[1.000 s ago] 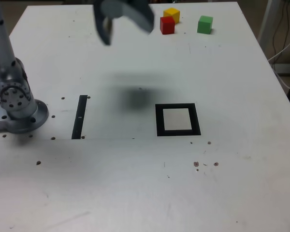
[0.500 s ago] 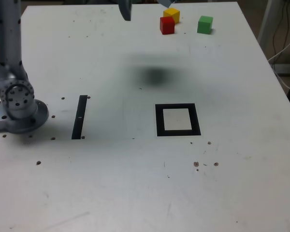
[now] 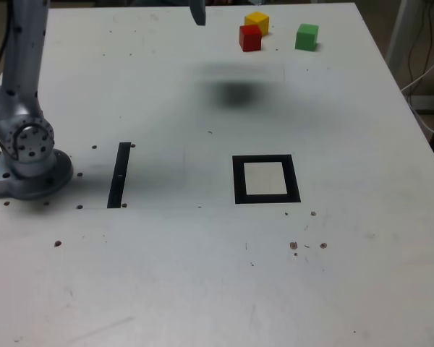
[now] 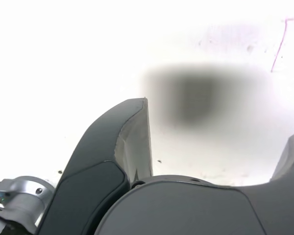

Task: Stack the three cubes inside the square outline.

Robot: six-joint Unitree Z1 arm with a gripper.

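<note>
The three cubes sit near the table's far edge in the exterior view: red (image 3: pixel 250 37), yellow (image 3: pixel 257 22) just behind it and touching it, green (image 3: pixel 307 36) apart to the right. The square outline (image 3: pixel 266 179), black with a pale centre, lies mid-table with nothing in it. My gripper (image 4: pixel 223 117) hangs high above the table, jaws wide open and nothing between them. In the exterior view only one dark finger (image 3: pixel 197 13) shows at the top edge, left of the cubes. No cube shows in the wrist view, only the bare white table and the gripper's shadow (image 4: pixel 201 98).
The arm's grey base (image 3: pixel 29 155) stands at the exterior view's left. A thin black strip (image 3: pixel 119 174) lies between the base and the outline. The gripper's shadow (image 3: pixel 235 90) falls below the red cube. Cables hang off the table's right side (image 3: pixel 427 50).
The gripper has moved level toward the far edge, leaving most of the exterior view. Its shadow has shifted from left of the outline toward the cubes. Jaws stay open.
</note>
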